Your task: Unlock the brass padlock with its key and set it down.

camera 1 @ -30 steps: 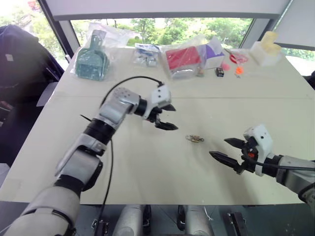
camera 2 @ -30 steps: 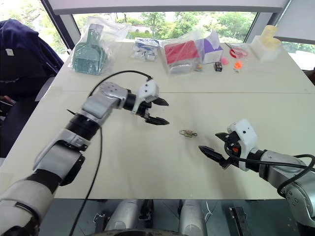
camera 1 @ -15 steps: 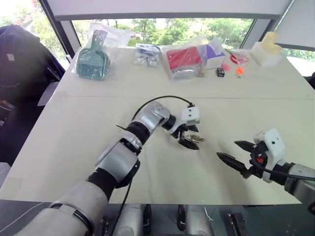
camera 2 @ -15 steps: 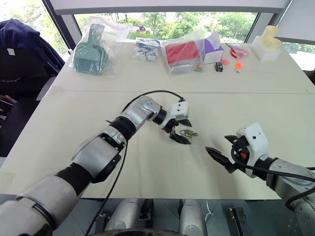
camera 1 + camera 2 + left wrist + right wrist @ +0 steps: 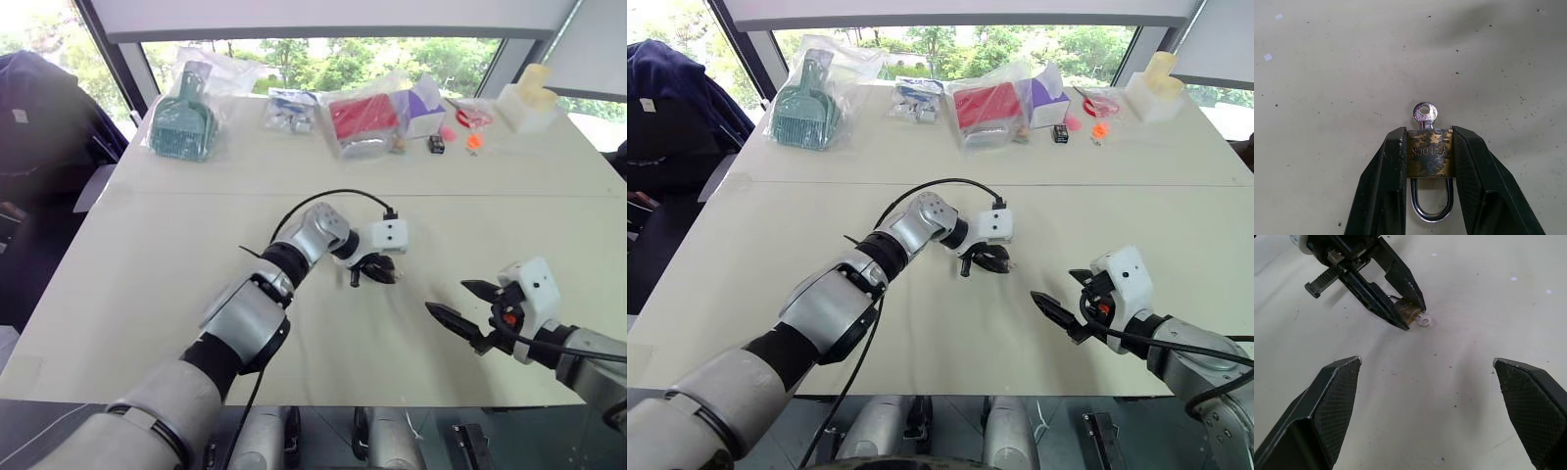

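Left tool (image 5: 1429,159) reaches down, clamping the brass padlock (image 5: 1430,159); right tool (image 5: 1432,416) hovers spread wide

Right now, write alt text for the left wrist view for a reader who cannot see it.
The left gripper is shut on the brass padlock, one black finger on each side of its body. The silvery shackle loops back between the fingers, and the key's round head sticks out of the far end, over the pale, speckled table.
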Robot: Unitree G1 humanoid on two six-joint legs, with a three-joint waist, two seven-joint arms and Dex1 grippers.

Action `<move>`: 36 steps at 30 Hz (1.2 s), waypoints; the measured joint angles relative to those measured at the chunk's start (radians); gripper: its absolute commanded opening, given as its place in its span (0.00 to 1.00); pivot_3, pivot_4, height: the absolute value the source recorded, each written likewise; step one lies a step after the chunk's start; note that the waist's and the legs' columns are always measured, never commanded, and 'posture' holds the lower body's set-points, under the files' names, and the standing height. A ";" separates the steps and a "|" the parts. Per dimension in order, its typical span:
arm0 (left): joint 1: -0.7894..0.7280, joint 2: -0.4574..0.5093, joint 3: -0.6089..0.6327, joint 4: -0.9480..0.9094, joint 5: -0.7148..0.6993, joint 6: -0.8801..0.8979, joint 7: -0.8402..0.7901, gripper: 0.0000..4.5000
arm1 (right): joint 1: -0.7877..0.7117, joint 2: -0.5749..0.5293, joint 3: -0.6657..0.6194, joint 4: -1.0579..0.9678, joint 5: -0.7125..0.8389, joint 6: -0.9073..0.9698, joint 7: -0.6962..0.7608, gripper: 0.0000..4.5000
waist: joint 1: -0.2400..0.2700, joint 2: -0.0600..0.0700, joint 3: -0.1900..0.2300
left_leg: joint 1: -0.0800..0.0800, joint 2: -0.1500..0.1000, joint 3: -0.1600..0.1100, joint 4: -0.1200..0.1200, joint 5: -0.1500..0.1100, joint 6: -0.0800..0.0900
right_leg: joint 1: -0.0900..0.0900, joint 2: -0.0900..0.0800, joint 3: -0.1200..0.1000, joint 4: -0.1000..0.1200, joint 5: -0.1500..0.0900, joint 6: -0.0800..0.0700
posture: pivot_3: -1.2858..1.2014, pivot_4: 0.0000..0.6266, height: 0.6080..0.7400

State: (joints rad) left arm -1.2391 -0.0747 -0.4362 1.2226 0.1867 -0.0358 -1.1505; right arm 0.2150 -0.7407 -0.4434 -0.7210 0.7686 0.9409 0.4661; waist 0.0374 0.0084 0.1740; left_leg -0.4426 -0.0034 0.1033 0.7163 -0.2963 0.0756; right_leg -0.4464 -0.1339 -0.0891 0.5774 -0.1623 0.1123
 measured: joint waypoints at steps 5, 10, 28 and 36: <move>0.007 0.021 -0.001 -0.012 0.004 -0.017 -0.041 0.17 | -0.033 0.000 0.029 0.014 -0.006 -0.007 0.002 1.00 | 0.001 0.000 0.000 | 0.000 0.000 0.000 0.000 0.000 0.000 | 0.000 0.000 0.000 0.000 0.000 0.000 | 0.52 0.24 0.96; 0.013 0.030 -0.001 -0.024 0.013 -0.024 -0.058 0.48 | -0.037 0.000 0.040 0.023 -0.010 -0.011 0.005 1.00 | 0.001 0.000 0.000 | 0.000 0.000 0.000 0.000 0.000 0.000 | 0.000 0.000 0.000 0.000 0.000 0.000 | 0.52 0.24 0.96; 0.021 0.058 0.007 -0.038 0.025 -0.040 -0.081 0.16 | -0.043 -0.005 0.050 0.041 -0.019 -0.015 0.014 1.00 | 0.001 0.000 0.000 | 0.000 0.000 0.000 0.000 0.000 0.000 | 0.000 0.000 0.000 0.001 0.000 0.000 | 0.52 0.24 0.96; 0.107 0.076 0.044 -0.086 0.018 -0.190 0.005 0.16 | -0.098 0.053 0.090 0.069 -0.017 -0.001 -0.038 1.00 | 0.003 0.000 -0.001 | 0.001 0.000 0.000 0.001 0.000 0.000 | 0.002 -0.001 0.000 0.001 0.000 0.000 | 0.52 0.24 0.96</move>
State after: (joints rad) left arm -1.1318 0.0013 -0.3924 1.1362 0.2046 -0.2255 -1.1450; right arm 0.1168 -0.6878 -0.3538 -0.6516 0.7517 0.9397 0.4281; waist 0.0400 0.0085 0.1729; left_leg -0.4411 -0.0034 0.1030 0.7173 -0.2962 0.0756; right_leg -0.4444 -0.1345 -0.0891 0.5780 -0.1621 0.1121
